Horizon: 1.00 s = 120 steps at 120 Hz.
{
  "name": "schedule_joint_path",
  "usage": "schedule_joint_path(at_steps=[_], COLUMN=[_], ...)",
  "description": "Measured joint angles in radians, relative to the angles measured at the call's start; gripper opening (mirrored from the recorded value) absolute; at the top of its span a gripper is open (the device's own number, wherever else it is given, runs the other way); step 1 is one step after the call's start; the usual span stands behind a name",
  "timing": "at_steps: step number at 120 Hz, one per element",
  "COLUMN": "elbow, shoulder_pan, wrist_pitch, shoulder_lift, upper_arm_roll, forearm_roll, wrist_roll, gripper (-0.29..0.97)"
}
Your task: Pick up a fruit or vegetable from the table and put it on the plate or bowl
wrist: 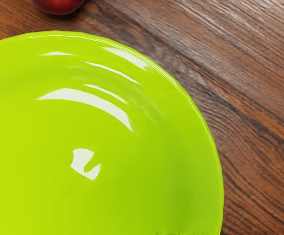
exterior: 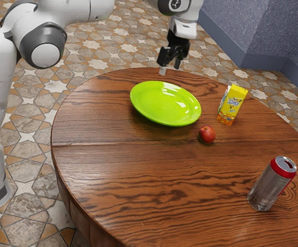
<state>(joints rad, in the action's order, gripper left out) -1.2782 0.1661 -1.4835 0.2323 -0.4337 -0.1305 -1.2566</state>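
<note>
Closest under the hand's camera lies the green plate (wrist: 107, 161); the red apple (exterior: 207, 134) rests on the table (exterior: 138, 180), just beside the plate's rim; a juice box (exterior: 231, 104) stands near; a can (exterior: 271, 183) stands well apart; the gripper (exterior: 169, 67) hangs above the plate's far edge, fingers apart.

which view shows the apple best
The exterior view: the whole apple shows there, lying just off the plate. The wrist view catches a red sliver of the apple, cut off at the picture's edge, just past the plate's rim.
</note>
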Motion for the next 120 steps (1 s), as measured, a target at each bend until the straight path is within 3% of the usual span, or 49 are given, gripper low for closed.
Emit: schedule_joint_path(at_steps=[54, 120], elbow=[0.000, 0.000], shoulder_pan=[0.000, 0.000], wrist_pitch=[0.002, 0.001], shoulder_lift=[0.000, 0.000], upper_arm_roll=[0.000, -0.004], forearm_roll=[-0.001, -0.003], wrist_roll=[-0.239, -0.356], gripper=[0.68, 0.68])
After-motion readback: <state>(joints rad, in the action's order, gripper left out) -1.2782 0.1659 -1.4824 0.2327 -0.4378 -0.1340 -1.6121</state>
